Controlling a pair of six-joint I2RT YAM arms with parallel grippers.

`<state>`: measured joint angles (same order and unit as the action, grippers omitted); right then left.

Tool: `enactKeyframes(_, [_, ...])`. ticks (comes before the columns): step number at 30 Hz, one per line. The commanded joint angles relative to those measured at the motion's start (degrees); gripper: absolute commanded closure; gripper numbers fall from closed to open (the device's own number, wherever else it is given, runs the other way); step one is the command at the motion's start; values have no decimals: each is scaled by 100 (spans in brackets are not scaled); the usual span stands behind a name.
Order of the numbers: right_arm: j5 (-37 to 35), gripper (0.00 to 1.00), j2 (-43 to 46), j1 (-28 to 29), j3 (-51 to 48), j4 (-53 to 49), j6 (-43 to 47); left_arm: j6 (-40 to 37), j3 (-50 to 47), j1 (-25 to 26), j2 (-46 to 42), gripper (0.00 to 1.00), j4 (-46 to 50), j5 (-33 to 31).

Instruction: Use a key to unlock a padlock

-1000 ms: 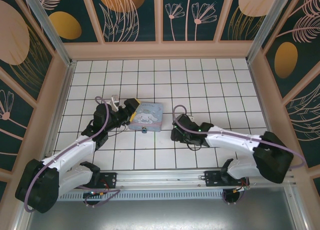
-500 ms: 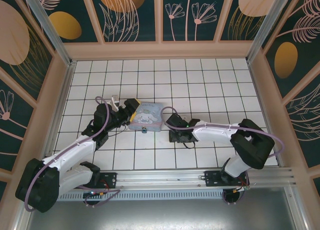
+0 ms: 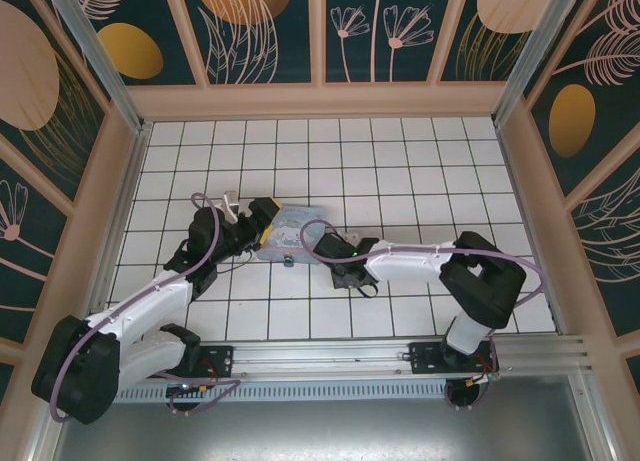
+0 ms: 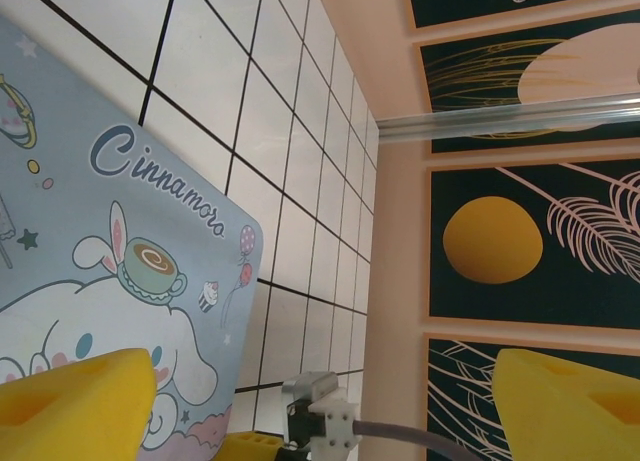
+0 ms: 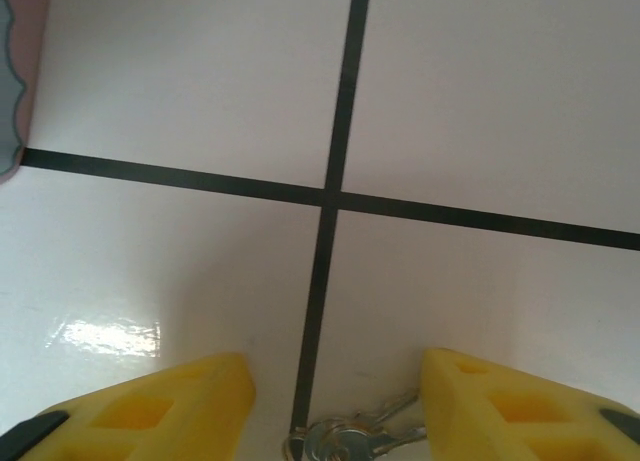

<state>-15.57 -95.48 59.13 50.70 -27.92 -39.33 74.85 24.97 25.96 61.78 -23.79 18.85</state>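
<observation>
Toward the near edge of the white tiled table [image 3: 420, 161], a little right of its middle, the right gripper [image 5: 335, 369] hangs low over the glossy tiles. Its blocky yellow fingers [image 5: 170, 406], hollowed at the sides, are apart and released, gripping nothing. The key [image 5: 350, 443], thin pale metal on a small ring, lies flat on a black grout line between those fingers, close to one of them; contact is unclear.

Just beyond, the padlock [image 3: 287, 260], a tiny dark bluish lump, sits on the tiles just beside the near edge of a flat rectangular tin box [image 3: 300, 226] with rounded corners and a pastel cartoon print.

At the tin's left edge the left gripper [image 4: 325, 376] stands wide open, holding nothing. One yellow finger overlaps the lid and the other is well clear of it.

Dark wall panels [image 3: 320, 31] with leaf shapes close the far edge.
</observation>
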Motion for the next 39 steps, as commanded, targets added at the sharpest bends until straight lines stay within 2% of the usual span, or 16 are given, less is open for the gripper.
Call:
enactKeyframes(1, [260,49,-335,260,30,-164,-43,-14,66,41,10,12,-202,-30])
enactKeyframes(6, [267,49,-238,314,-151,-187,-212,-12,61,46,-3,12,-190,-21])
enactKeyframes(11, [235,42,107,322,-435,-135,-414,-2,47,41,9,13,-213,-30])
enactKeyframes(16, [288,45,165,319,-534,-39,-426,21,35,41,18,13,-254,-31])
enactKeyframes(20, [365,59,76,319,-500,21,-380,40,43,41,1,13,-236,-31])
enactKeyframes(22, [393,61,65,327,-500,41,-387,39,43,41,-22,13,-215,-39])
enactKeyframes(28, [414,94,202,337,-585,51,-429,40,43,41,-17,13,-213,-47])
enactKeyframes(30, [371,97,278,336,-597,41,-476,39,43,41,1,13,-222,-40])
enactKeyframes(31, [371,97,315,336,-596,46,-483,45,47,41,5,13,-223,-37])
enactKeyframes(32, [369,85,362,336,-596,50,-482,32,52,41,10,13,-233,-39])
enactKeyframes(33, [363,69,399,337,-592,37,-511,30,56,41,18,13,-231,-39])
enactKeyframes(34, [340,57,441,336,-582,15,-515,34,60,43,26,13,-238,-39])
enactKeyframes(36, [319,49,546,336,-566,7,-503,32,69,41,36,13,-242,-31])
enactKeyframes(39, [331,49,672,339,-565,15,-406,30,70,41,51,13,-252,-31])
